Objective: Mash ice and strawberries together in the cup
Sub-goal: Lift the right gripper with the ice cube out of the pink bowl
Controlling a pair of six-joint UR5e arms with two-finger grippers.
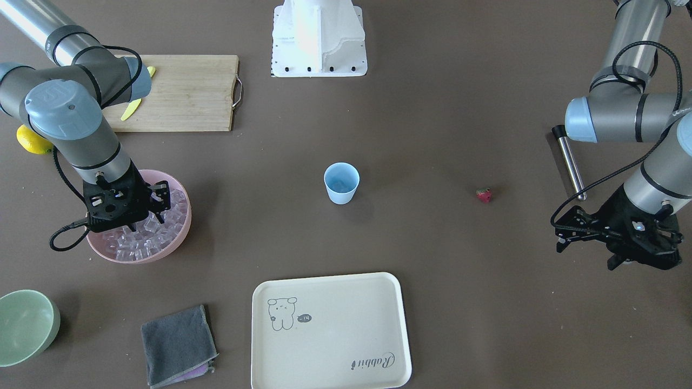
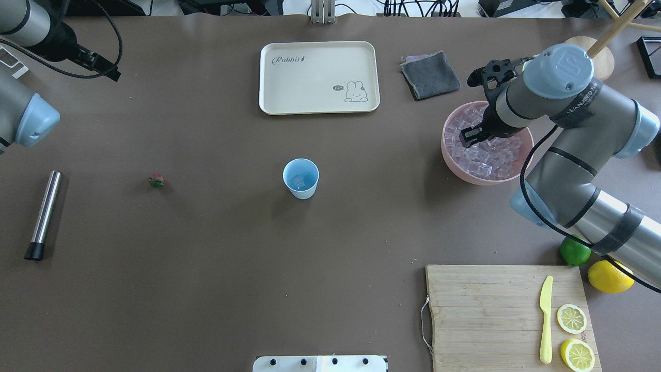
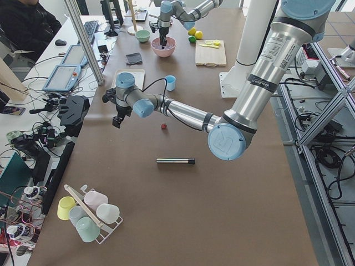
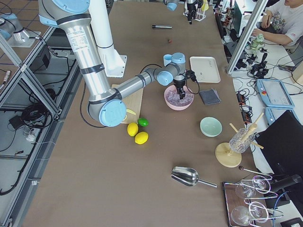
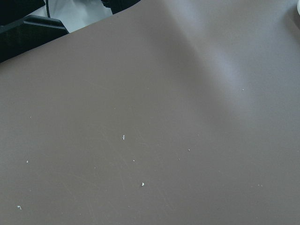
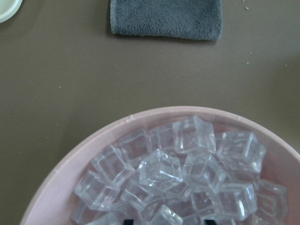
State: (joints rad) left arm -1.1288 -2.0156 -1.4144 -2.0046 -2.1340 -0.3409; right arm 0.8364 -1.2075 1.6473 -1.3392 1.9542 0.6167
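The pale blue cup [image 1: 341, 183] stands upright mid-table; in the overhead view [image 2: 300, 178] one ice cube [image 2: 298, 181] lies inside it. The small red strawberry [image 1: 484, 195] lies on the table apart from it, also in the overhead view [image 2: 156, 181]. A pink bowl [image 1: 162, 254] holds several clear ice cubes [image 6: 201, 173]. My right gripper [image 1: 132, 216] is lowered into this bowl, its fingertips [image 6: 126, 220] apart among the cubes, half open and closing. My left gripper [image 1: 559, 239] hovers open and empty over bare table, beyond the strawberry and far from the cup.
A steel rod with a black tip [image 2: 43, 214] lies near the left arm. A cream tray [image 2: 319, 77], a grey cloth [image 2: 429, 75] and a pale green bowl [image 1: 24, 324] sit on the far side. A cutting board [image 2: 490, 310] with knife, lemon halves, lime [image 2: 575, 250] sits near the right arm's base.
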